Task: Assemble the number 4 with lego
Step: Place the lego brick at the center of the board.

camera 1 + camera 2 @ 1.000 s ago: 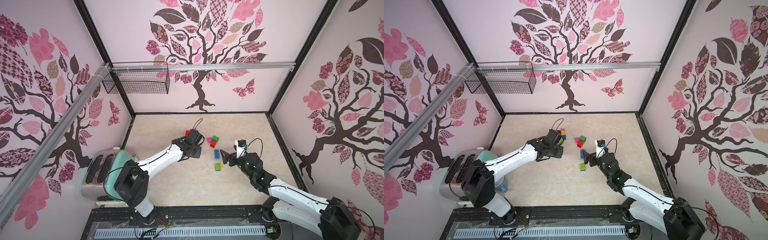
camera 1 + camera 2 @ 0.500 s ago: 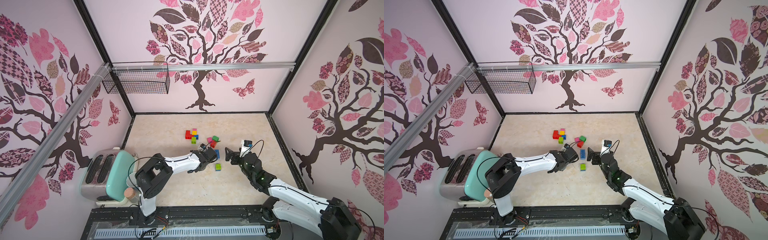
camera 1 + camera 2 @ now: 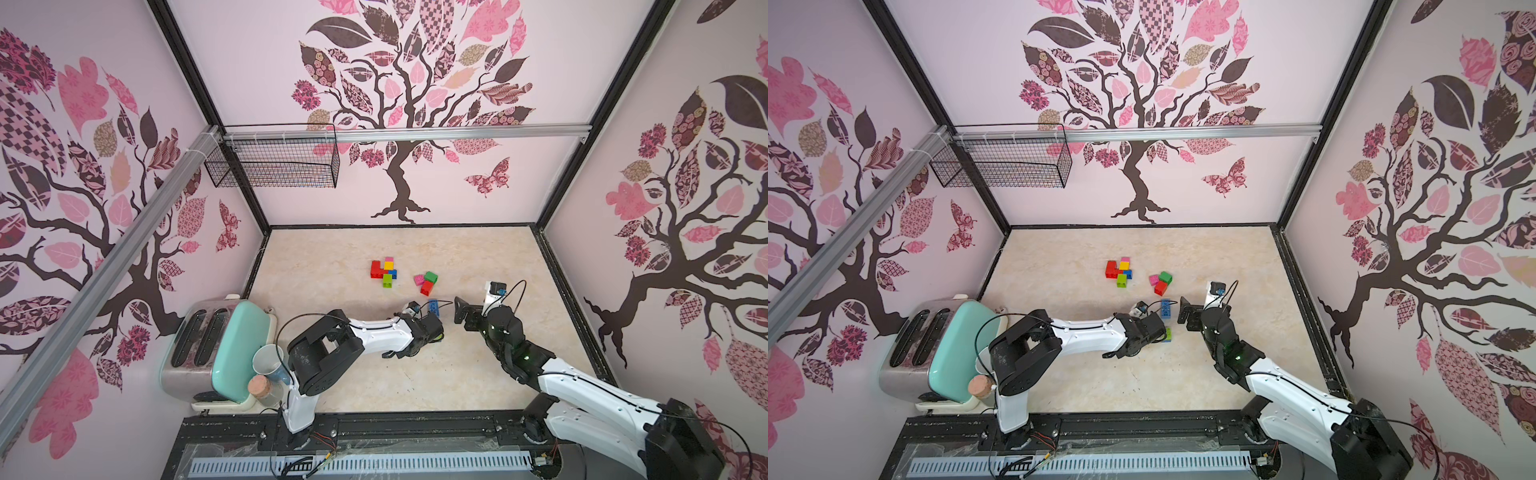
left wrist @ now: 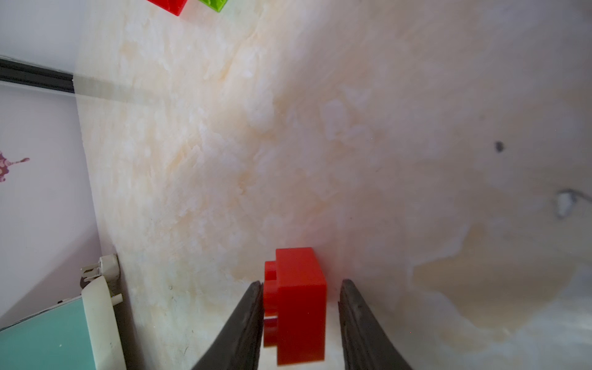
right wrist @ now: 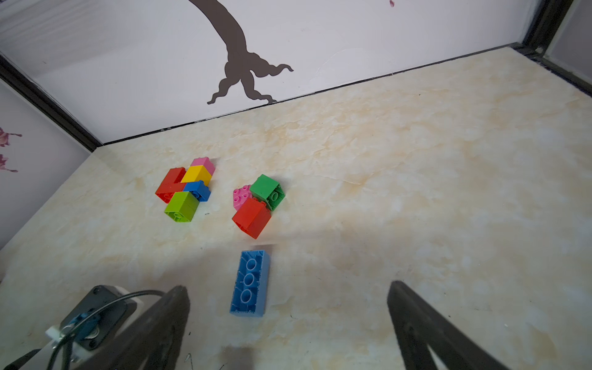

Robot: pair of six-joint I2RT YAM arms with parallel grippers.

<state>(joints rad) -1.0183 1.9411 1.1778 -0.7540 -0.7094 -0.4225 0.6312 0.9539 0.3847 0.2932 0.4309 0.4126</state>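
Lego sits in several spots on the desk [image 3: 332, 249]. Farthest back, a joined cluster [image 3: 384, 270] of red, pink, yellow, blue and lime bricks lies flat. Just beside it, toward the right arm, a loose trio [image 3: 426, 281] of pink, green and red bricks touch one another. Nearer the arms, a long blue brick [image 5: 250, 283] lies upside down with its hollow underside showing, apart from the trio.

The right pincer [image 5: 287, 285] hangs well above the desk with its fingers spread wide. In its wrist view the blue brick shows between the fingertips, nearer one than the other and touching neither.

The left pincer [image 4: 301, 282] points down at the desk, just beside the blue brick in both top views. Its wrist view shows a small red brick [image 4: 298, 304] between partly spread fingers. The studded side meets one finger [image 4: 246, 320], while a narrow gap separates the other finger from the brick's smooth face. That brick rests on the desk. A lime brick [image 3: 1168, 333] peeks out at this pincer's edge in a top view.

A toaster [image 3: 208, 353] stands beside the left arm's base, well apart from the lego.
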